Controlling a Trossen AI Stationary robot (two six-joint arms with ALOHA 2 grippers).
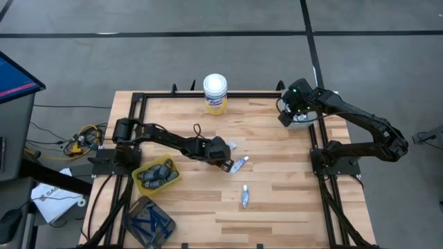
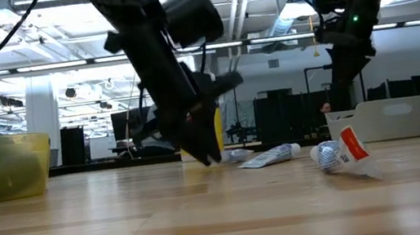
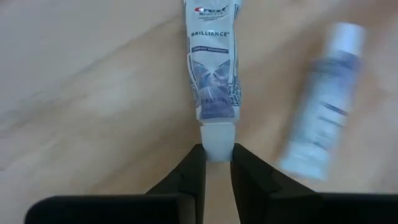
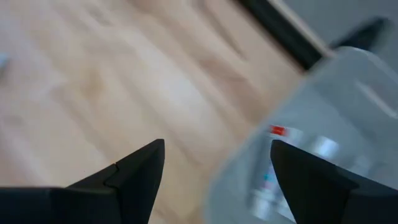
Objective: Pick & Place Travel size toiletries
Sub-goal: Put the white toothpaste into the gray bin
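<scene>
A white tube [image 3: 214, 68] with blue-grey print and a white cap is seen on the pale wood-grained table [image 1: 277, 207]. Beside that tube, a second white tube [image 3: 323, 118] with blue print is shown. A yellow bin [image 1: 156, 175] of dark grey sticks [image 1: 155, 174] is seen, and a white canister [image 1: 215, 93] labelled yellow.

Glossy plastic toothpaste tube [image 3: 213, 74] lies on smooth pale wooden table [image 1: 277, 207] beside translucent plastic bin [image 4: 323, 155].

Even, bright overhead light; ceiling strip lamps [image 2: 57, 28] glare at 12 o'clock in the low view. Soft shadows on the counter [image 1: 277, 207]. Second tube [image 3: 323, 112] smeared by blur at 3 o'clock. My right wrist view out of focus beyond the gripper fingers.
</scene>
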